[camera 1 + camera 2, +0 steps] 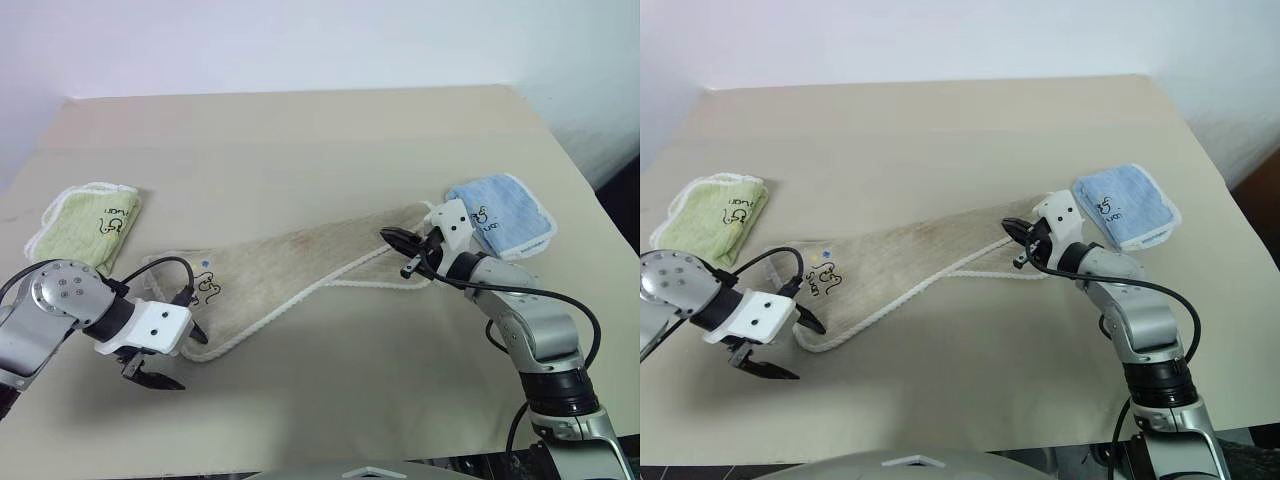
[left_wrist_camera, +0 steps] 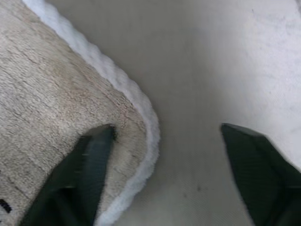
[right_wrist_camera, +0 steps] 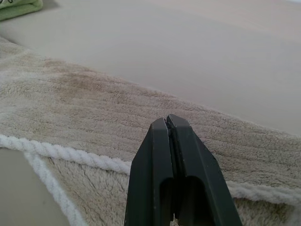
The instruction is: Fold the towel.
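— So, where does the towel (image 1: pixel 290 275) lie now?

— Stretched in a long band across the middle of the table (image 1: pixel 300 140), its long axis running from about eight o'clock up to two o'clock. It looks already doubled lengthwise, with the white corded edge trailing along the near side.

— And the grippers?

— One at each end. The left gripper (image 1: pixel 170 352) hangs over the eight o'clock corner with its jaws apart: one finger (image 2: pixel 89 160) is on the cloth just inside the cord, the other over bare table past the rim. It holds nothing yet. The right gripper (image 1: pixel 400 245) is at the two o'clock end, jaws pressed together, lying low over the pile; no cloth is pinched between them.

— Which arm should act?

— The left, I'd judge. That corner sits right between its fingers, so closing there and carrying it along the axis toward two o'clock would halve the band.

— Room to move?

— Plenty toward twelve o'clock. The green cloth (image 1: pixel 90 225) sits near the left end at ten o'clock, the blue cloth (image 1: pixel 500 215) just beyond the right gripper, so the sweep should stay between them.
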Controlling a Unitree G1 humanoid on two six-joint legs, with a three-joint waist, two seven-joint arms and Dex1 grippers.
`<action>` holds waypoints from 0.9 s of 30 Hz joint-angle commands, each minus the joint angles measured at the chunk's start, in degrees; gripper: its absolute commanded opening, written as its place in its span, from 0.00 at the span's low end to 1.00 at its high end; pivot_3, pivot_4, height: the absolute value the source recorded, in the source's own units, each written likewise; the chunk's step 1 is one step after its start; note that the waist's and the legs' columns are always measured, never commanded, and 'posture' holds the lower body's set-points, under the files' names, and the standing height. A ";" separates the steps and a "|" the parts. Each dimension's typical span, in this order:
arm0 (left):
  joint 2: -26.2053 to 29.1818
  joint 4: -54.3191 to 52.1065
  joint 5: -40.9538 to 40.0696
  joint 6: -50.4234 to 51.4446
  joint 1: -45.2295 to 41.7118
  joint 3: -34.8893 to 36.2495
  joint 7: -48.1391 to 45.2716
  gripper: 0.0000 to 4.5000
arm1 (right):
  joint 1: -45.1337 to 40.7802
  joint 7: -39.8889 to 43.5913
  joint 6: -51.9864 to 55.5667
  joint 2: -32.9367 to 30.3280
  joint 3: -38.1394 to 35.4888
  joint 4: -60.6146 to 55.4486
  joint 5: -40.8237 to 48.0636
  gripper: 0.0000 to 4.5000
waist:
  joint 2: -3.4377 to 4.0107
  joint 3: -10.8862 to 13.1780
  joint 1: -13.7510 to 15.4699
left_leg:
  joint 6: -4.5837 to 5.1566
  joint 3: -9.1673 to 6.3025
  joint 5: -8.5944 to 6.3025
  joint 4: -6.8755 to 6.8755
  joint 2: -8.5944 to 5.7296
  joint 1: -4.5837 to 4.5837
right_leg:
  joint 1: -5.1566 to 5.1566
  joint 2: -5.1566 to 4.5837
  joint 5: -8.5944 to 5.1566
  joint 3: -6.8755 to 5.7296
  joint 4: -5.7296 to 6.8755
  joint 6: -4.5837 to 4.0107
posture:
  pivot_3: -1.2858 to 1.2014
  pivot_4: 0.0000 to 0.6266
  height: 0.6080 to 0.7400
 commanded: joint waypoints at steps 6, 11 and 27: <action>-2.78 3.20 2.39 -0.42 -2.97 0.40 5.26 0.17 | 0.12 0.11 0.46 -0.19 -1.03 -3.20 0.96 0.00 | 0.00 0.00 -0.02 | 0.00 0.00 0.01 0.05 0.01 0.04 | 0.04 0.03 0.01 0.00 0.07 0.01 | 0.52 0.24 0.91; -4.64 4.43 -1.05 4.72 -5.70 3.19 7.97 0.01 | -0.11 0.56 0.74 -0.70 -1.27 -2.96 0.98 0.00 | 0.00 -0.02 0.08 | 0.00 -0.01 0.01 0.15 0.01 0.06 | 0.10 0.04 0.01 -0.01 0.12 0.02 | 0.52 0.24 0.91; -5.60 -2.08 -6.68 13.41 -3.63 8.18 12.18 0.01 | -8.07 1.42 -30.47 -15.43 4.59 18.99 -23.49 0.00 | -0.02 -0.02 -0.86 | -0.01 0.10 0.02 0.18 0.01 0.09 | 0.09 0.05 0.01 0.06 0.17 0.03 | 0.52 0.24 0.91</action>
